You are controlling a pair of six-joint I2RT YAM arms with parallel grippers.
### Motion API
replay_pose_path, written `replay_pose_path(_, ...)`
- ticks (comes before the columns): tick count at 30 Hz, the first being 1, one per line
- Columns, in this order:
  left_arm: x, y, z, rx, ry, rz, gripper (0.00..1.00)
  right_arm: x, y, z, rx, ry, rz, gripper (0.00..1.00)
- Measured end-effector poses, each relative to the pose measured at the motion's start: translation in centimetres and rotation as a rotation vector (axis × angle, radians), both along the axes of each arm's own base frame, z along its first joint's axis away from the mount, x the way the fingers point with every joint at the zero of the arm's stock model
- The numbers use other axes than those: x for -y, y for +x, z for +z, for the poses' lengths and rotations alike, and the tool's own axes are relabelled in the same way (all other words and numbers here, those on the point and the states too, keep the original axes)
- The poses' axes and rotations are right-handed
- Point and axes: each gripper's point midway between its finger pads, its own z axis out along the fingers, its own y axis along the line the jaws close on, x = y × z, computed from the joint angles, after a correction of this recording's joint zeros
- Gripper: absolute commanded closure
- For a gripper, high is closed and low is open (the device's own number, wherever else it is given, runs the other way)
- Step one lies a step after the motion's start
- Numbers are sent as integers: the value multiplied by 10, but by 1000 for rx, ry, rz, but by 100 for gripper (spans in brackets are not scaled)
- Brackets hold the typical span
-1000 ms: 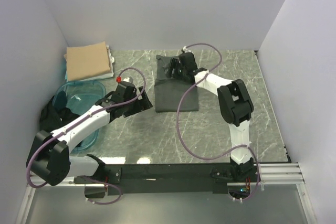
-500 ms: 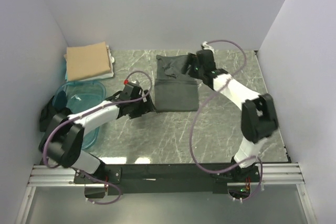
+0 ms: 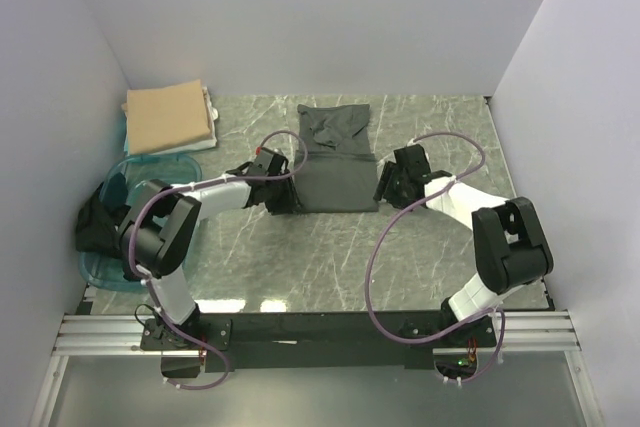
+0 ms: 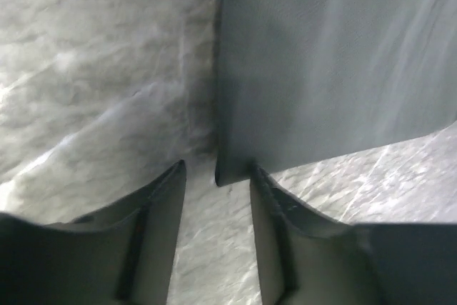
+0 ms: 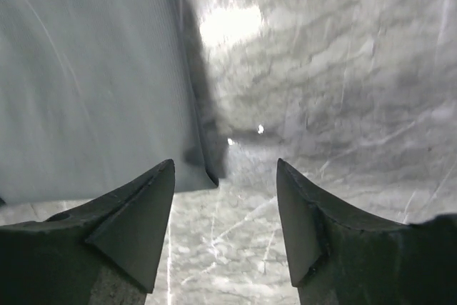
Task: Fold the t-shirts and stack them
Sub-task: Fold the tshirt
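The charcoal t-shirt [image 3: 336, 162] lies flat mid-table [image 3: 450, 137], its near corners flanked by the left hand [image 4: 216, 173] and right hand [image 5: 225, 166], both parted and holding nothing, with bare table outside each edge; at far left the teal tub [image 3: 165, 187] has black t-shirts [image 3: 95, 222] bunched at its rim, and the tan t-shirt [image 3: 168, 117] lies folded behind it.

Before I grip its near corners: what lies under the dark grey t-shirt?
Around the dark grey t-shirt only marble table shows, also at both near corners. Anything beneath its middle is covered.
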Motion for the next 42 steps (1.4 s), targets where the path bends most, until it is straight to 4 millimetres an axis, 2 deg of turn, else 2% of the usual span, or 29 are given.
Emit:
replay_pose_path(2, 2, 4, -1, 0, 0, -2, 67, 0, -6, -4, -15, 13, 7, 39)
replay_pose_path(3, 4, 6, -3, -1, 0, -5, 75, -1, -8, -5, -18, 20, 11, 40)
replay_pose_path(5, 7, 9, -5, -5, -2, -7, 85, -3, -10, -7, -23, 30, 19, 46)
replay_pose_path(6, 8, 10, -6, -8, -2, -8, 96, -3, -10, -6, -23, 33, 21, 47)
replay_pose_path(7, 9, 11, -7, -9, -3, -9, 99, -5, -10, -6, -21, 39, 24, 48)
replay_pose_path(16, 11, 13, -7, -9, -7, -14, 99, -11, -10, -17, -46, 65, 41, 57)
replay_pose_path(21, 11, 13, -7, -8, -6, -15, 99, -17, -10, -16, -48, 95, 57, 66)
replay_pose_path(24, 12, 13, -7, -3, -7, -16, 99, -24, -13, -17, -49, 132, 77, 86)
replay_pose_path(25, 12, 13, -7, -1, -7, -17, 99, -26, -15, -19, -56, 141, 85, 99)
replay_pose_path(31, 16, 10, -6, 26, -2, -24, 99, -32, -23, -24, -66, 187, 102, 100)
replay_pose_path(35, 15, -13, -6, 38, 20, -46, 99, -29, -43, -25, -72, 201, 112, 100)
replay_pose_path(42, 10, -82, 5, 46, 21, -109, 99, -24, -105, -25, -105, 214, 157, 100)
